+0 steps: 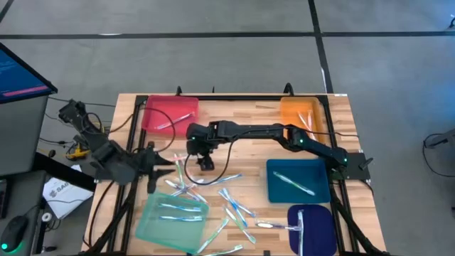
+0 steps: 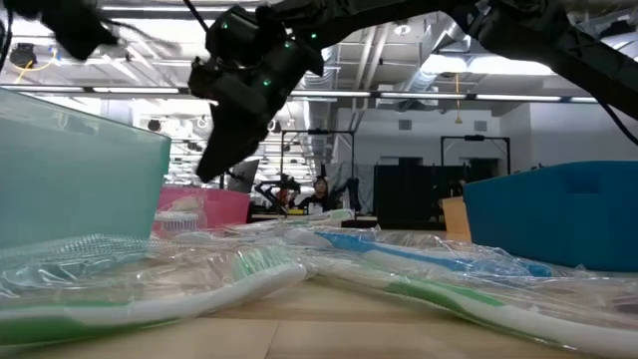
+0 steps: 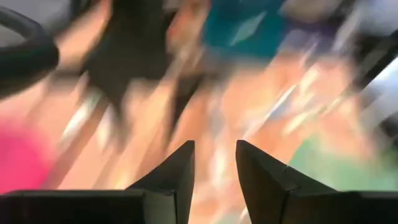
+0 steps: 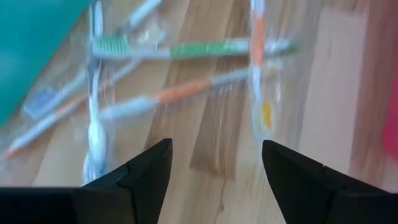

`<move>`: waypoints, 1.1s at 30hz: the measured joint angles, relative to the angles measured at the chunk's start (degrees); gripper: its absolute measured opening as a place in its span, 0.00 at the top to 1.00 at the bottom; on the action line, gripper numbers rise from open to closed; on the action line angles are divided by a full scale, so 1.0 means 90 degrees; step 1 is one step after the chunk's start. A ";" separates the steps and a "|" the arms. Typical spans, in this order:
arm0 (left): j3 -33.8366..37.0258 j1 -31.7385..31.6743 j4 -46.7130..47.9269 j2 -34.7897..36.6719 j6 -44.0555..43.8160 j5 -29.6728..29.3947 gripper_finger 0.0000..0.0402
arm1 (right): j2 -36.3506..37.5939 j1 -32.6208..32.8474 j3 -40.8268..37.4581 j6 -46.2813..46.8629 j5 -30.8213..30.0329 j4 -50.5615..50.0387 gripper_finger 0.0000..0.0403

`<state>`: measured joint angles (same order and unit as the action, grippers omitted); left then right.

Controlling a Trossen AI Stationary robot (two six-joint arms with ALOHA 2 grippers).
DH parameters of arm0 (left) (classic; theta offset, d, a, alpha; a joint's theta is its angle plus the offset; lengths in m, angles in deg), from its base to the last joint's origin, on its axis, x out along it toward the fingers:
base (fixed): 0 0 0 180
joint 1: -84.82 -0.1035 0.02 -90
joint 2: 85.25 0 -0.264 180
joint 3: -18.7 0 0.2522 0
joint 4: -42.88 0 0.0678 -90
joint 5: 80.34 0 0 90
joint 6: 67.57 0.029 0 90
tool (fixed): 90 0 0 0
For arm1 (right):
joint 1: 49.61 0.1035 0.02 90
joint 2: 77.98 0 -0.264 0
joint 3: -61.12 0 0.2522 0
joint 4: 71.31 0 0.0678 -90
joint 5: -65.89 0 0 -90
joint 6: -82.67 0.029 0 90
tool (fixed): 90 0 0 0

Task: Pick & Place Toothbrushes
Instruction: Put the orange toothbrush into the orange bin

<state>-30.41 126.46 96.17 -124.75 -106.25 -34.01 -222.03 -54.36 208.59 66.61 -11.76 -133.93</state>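
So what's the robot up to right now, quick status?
Right gripper open and empty, over loose toothbrushes mid-table. Left gripper empty by the table's left edge. Some brushes already in trays; nothing blocking.

A bench (image 1: 242, 114) carries five trays: one at the far left (image 1: 169, 114), one at the far right (image 1: 304, 114), one at the near left (image 1: 170, 217), two stacked along the right edge (image 1: 297, 181). Loose toothbrushes (image 1: 231, 206) lie scattered between the near trays, with more inside the trays.
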 joint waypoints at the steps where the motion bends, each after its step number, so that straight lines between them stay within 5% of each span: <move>1: 0.0003 -0.0194 0.0597 -0.0001 -0.0247 0.0204 0.72 | 0.0000 0.0000 -0.0004 -0.0033 0.0006 -0.0110 0.39; 5: 0.0012 -0.0929 0.2300 -0.0022 -0.1145 0.0856 0.70 | -0.0002 -0.0004 -0.0005 -0.0116 0.0100 -0.0274 0.39; 13: 0.0031 -0.2343 0.2015 -0.0564 -0.1904 0.2037 0.64 | -0.0002 -0.0033 -0.0007 -0.0063 0.0132 -0.0474 0.39; 24: 0.0083 -0.3042 0.1737 -0.2236 -0.1158 0.3120 0.60 | -0.0002 0.0131 -0.0007 -0.0196 0.0469 -0.1208 0.39; 33: 0.0083 -0.3475 0.1752 -0.2147 -0.0379 0.3518 0.61 | -0.0002 0.0242 -0.0007 -0.0349 0.0479 -0.1540 0.39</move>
<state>-29.67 95.18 111.93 -144.07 -109.67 -2.35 -222.05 -52.19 208.53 63.47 -7.44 -147.79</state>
